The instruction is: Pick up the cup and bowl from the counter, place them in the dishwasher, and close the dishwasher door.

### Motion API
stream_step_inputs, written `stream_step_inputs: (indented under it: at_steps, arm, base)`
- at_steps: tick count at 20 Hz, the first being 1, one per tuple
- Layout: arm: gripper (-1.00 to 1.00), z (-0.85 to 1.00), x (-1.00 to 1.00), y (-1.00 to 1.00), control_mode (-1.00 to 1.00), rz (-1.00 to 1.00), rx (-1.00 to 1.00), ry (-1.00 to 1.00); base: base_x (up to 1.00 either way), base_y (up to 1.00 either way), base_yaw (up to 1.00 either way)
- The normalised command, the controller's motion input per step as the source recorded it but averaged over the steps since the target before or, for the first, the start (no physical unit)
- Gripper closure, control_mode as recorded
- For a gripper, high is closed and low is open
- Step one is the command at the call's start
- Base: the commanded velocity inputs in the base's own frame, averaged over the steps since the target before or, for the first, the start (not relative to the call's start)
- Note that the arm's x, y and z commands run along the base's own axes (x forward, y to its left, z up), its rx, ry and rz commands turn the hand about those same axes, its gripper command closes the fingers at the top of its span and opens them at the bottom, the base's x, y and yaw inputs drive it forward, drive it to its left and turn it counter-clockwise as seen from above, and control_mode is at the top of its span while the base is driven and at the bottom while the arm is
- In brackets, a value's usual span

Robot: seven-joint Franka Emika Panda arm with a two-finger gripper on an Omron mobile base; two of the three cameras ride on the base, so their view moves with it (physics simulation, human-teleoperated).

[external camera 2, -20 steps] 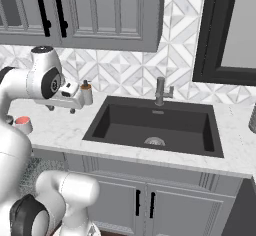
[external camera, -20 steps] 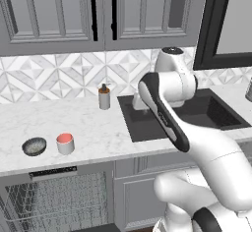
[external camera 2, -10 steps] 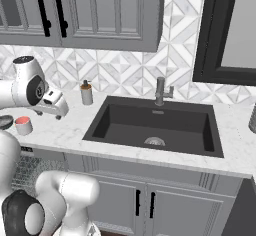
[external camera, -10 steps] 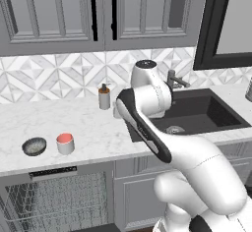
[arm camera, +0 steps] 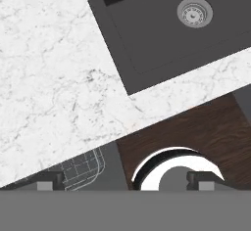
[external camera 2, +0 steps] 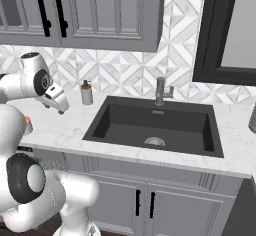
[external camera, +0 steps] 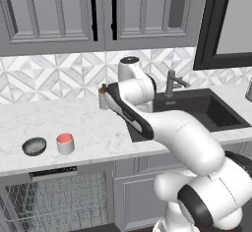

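Observation:
The white cup (external camera: 64, 143) with its salmon-red inside stands near the front edge of the marble counter (external camera: 59, 118). The dark grey bowl (external camera: 34, 146) sits just to its left. Below them the dishwasher (external camera: 54, 172) stands open, its wire rack (external camera: 59, 196) on show. My gripper (external camera 2: 63, 108) hangs over the counter beside the sink's left edge, well to the right of the cup. In the hand view the gripper (arm camera: 125, 181) is open, its fingertips (arm camera: 49, 178) wide apart and nothing between them. The rack's corner (arm camera: 83, 169) lies under it.
A brown-and-grey soap dispenser (external camera 2: 87, 92) stands at the back of the counter, close to my hand. The black sink (external camera 2: 155, 125) with its faucet (external camera 2: 161, 90) takes up the counter to the right. Grey cabinets (external camera: 98, 10) hang overhead. Dark wood floor (arm camera: 196, 122) lies below.
My arm has swung left from above the sink to over the counter by the soap dispenser. Cup and bowl have not moved.

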Motion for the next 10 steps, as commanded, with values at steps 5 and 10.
stream_step_inputs:
  at_steps: [5,10]
  arm:
    - [-1.00,-0.30,0.34,0.27,-1.00,-0.11,0.01,0.00]
    - [-1.00,-0.30,0.01,0.01,-1.00,0.03,0.13,0.00]
  base:
    - [0.00,0.00,0.00]
    - [0.00,0.00,0.00]
